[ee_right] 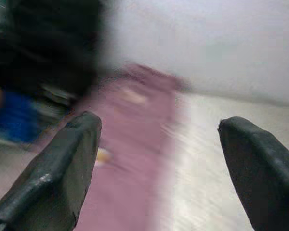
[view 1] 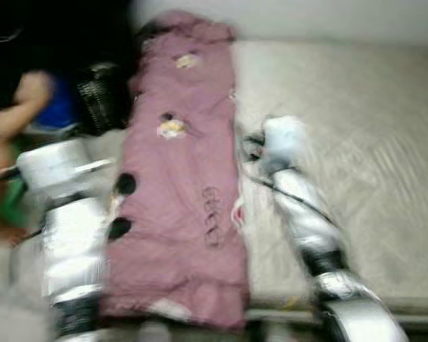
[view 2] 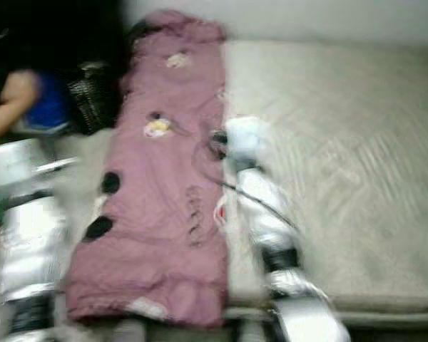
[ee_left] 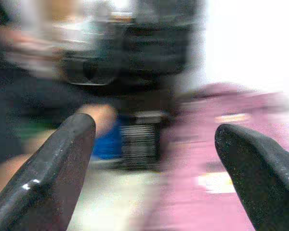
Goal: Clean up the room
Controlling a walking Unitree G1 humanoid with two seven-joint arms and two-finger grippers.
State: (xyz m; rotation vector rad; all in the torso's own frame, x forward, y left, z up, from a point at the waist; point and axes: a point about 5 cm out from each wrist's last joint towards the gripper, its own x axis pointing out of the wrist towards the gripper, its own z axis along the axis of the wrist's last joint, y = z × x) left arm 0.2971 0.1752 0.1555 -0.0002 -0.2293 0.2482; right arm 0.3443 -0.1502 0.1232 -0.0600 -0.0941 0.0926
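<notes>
Blurred view here: a pale quilted mattress (view 1: pixel 342 157) runs to a plain light wall (view 1: pixel 307 18), with dark clutter at left.

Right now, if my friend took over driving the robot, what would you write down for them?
Left gripper: fingers open, holding nothing, pointing past the pink blanket toward a black basket.
Right gripper: fingers open, holding nothing, raised over the bed beside the blanket.
The blanket lies stretched lengthwise along the bed's left edge, rumpled.
A person's arm is at the far left.
Done: nothing grasped yet. Left: pick up and tidy the blanket. Views are blurred.
</notes>
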